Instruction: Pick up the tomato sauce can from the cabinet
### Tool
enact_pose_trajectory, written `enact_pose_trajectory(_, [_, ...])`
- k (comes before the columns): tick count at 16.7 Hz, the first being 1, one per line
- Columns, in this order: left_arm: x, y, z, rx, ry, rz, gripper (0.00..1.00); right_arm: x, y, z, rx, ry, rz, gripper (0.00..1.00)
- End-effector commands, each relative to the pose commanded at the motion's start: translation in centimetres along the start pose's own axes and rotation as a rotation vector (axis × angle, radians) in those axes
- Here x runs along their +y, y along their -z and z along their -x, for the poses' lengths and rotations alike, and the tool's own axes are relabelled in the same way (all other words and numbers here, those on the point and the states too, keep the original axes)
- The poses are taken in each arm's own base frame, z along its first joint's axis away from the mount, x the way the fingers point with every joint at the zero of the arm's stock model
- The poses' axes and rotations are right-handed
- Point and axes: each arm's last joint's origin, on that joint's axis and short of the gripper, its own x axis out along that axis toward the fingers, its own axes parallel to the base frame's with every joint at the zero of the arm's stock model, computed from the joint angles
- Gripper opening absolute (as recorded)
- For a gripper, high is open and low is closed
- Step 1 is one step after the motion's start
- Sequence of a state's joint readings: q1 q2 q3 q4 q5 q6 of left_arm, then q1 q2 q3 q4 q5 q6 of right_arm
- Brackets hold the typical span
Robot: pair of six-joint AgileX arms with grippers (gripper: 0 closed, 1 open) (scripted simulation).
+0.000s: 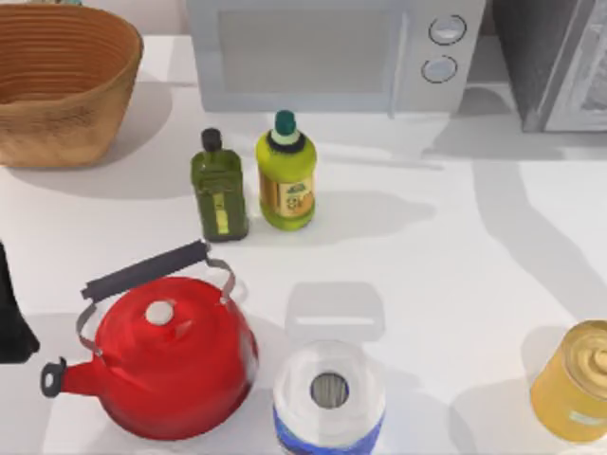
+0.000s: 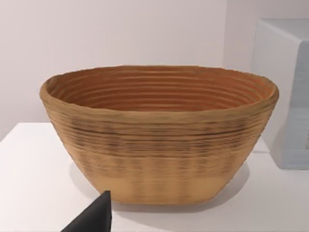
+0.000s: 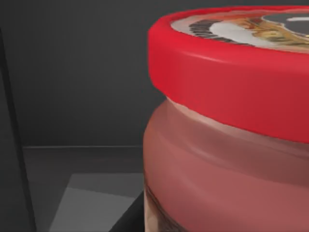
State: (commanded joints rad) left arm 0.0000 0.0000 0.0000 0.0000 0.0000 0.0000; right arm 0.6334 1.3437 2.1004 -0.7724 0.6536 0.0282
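Right wrist sits right up against red-lidded, reddish tomato sauce can (image 3: 227,145) inside dark grey cabinet (image 3: 72,77); jaws' state? can't tell. Careful, you'd maybe tip it pushing closer.

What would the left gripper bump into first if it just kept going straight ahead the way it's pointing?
Most likely the basket. In the left wrist view it stands squarely ahead on the table, with nothing between it and the dark fingertip at the picture's edge. How far off it is cannot be judged.

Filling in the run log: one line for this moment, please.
phase: reach | right arm: inside cabinet, close to tomato sauce can | left arm: parked near basket
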Motion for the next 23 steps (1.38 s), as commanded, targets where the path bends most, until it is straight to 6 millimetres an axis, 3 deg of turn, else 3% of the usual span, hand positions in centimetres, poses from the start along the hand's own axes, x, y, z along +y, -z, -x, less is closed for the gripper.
enact_pose_trajectory(7, [0.0,0.0,0.0,0.0,0.0,0.0,1.0,-1.3,0.8,0.6,-0.013,0.002,-0.008,0.0])
enact_pose_trajectory(11, [0.0,0.0,0.0,0.0,0.0,0.0,1.0,-3.6,4.0,1.7,-0.011,0.002,-0.002,0.0])
enact_pose_trajectory(15, [0.0,0.0,0.0,0.0,0.0,0.0,1.0,-6.0,11.4,2.8,0.032,0.003,0.022,0.0])
enact_pose_trajectory(23, [0.0,0.0,0.0,0.0,0.0,0.0,1.0,-9.8,32.1,5.1,0.1,-0.002,0.022,0.0])
